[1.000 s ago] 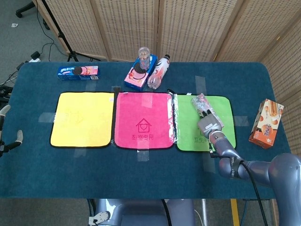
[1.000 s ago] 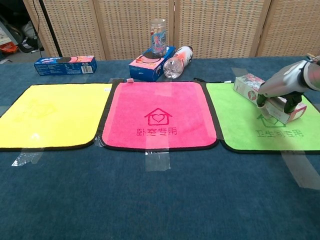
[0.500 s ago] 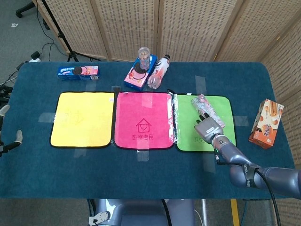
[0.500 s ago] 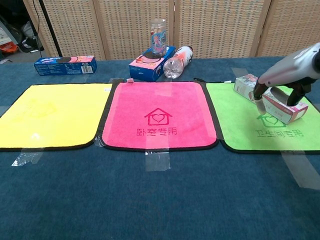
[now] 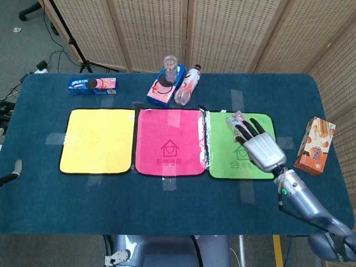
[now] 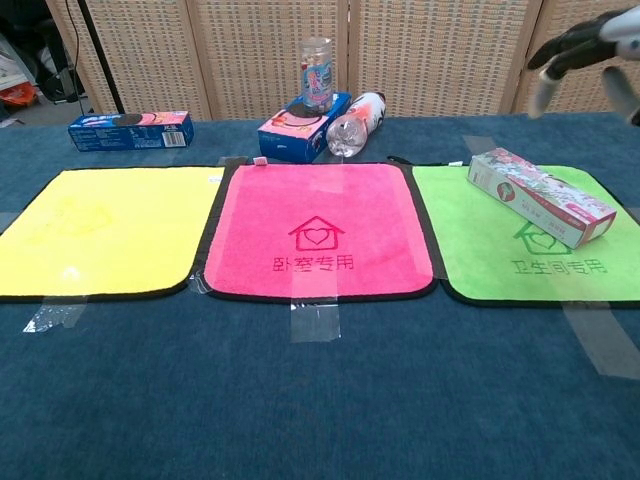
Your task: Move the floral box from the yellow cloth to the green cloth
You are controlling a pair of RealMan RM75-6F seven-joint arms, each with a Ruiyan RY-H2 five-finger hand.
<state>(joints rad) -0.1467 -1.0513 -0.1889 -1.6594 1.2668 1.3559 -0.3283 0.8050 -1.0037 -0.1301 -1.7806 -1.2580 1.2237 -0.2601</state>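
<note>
All fingers (image 5: 245,129) of the right hand (image 5: 260,147) are spreading wide, holding nothing, hovering above the floral box (image 6: 540,197). That box is lying flat on the green cloth (image 6: 480,262), at its far side, angled, so the move looks finished. Being a long, stiff carton, it is probably light; gripping across its narrow sides near the middle would suit best. Far left, the yellow cloth (image 5: 97,140) is lying bare on the table (image 5: 167,206).

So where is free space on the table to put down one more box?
The yellow cloth and pink cloth lie bare, as does the near strip before all cloths. The floral box takes the green cloth. Behind the pink cloth, snacks and a bottle crowd together.
</note>
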